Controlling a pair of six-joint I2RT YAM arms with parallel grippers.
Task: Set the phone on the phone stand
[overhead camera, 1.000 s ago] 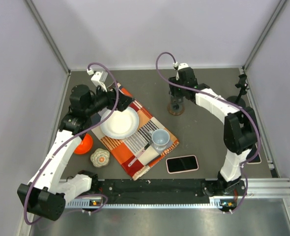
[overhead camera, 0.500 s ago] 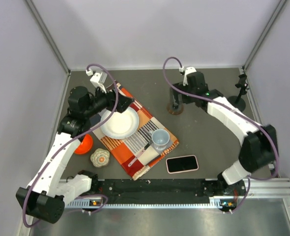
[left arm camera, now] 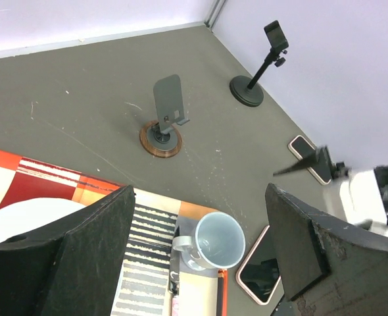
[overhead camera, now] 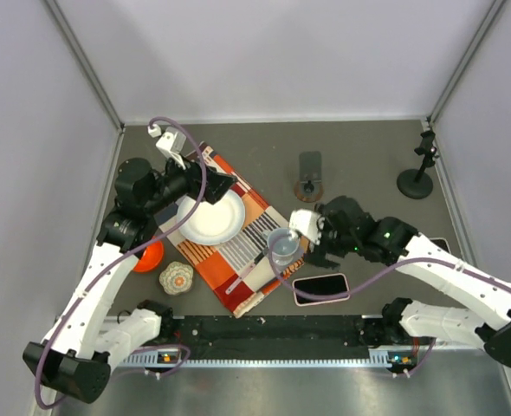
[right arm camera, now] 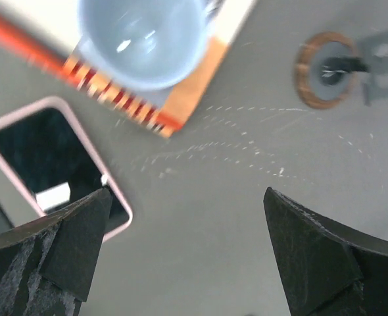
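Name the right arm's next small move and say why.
Probably shift the right hand toward the phone and lower over it: the hand hangs open above bare table beside the phone, which lies flat, ungrasped, apart from the phone stand.

Two white-and-black arms, each trailing a purple cable [overhead camera: 205, 178].
The left arm [overhead camera: 95, 282] and right arm [overhead camera: 450, 269] had smooth, rounded white link shells joined by bulky black joint housings [overhead camera: 134, 178]. The cable looped loosely off each arm and ran up to a small white block [overhead camera: 164, 139] at the wrist, probably the camera housing, though it was too small to be sure. Up close, the left gripper [left arm camera: 200, 197] and right gripper [right arm camera: 185, 197] each had matte black, wedge-shaped fingers [left arm camera: 75, 257] with a coarse, foam-like grain and pale scuffing along the edges.
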